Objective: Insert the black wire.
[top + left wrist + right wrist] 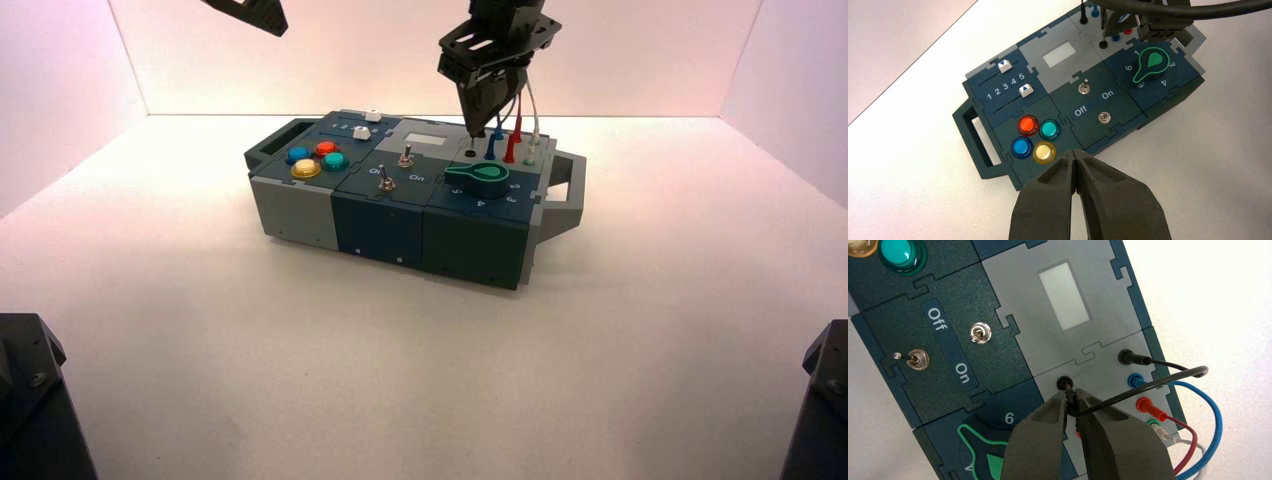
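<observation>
The box [390, 240] stands on the pale surface [330, 350], its green-outlined rotary knob [1152, 61] toward the right front. Just behind the knob, over the grey socket panel [1108, 372], is the right tool [1071, 392]. Its two tips are pressed in on one plug of the black wire [1148, 385], holding that slim end right at the near black socket [1064, 383], behind the knob; whether the pin has gone into the hole cannot be told. From the pinched end the wire arches over in a loop to its other black plug [1134, 358], which sits in the far black socket, farther behind the knob. Beside these, also behind the knob, the blue wire [1217, 415], the red wire [1190, 432] and the white wire [1201, 446] rise from the same panel. A pale rectangular display [1059, 54] lies behind the knob and to its left. Two metal toggle switches [1084, 88] stand left of the knob, with the lettering Off and On between them. Well to the knob's left are the red, green, blue and yellow buttons [1044, 152], and behind those two white-capped sliders [1026, 90]. The left tool [1074, 152] is well apart from the knob, to its left and high up, its tips pressed together with nothing between them.
</observation>
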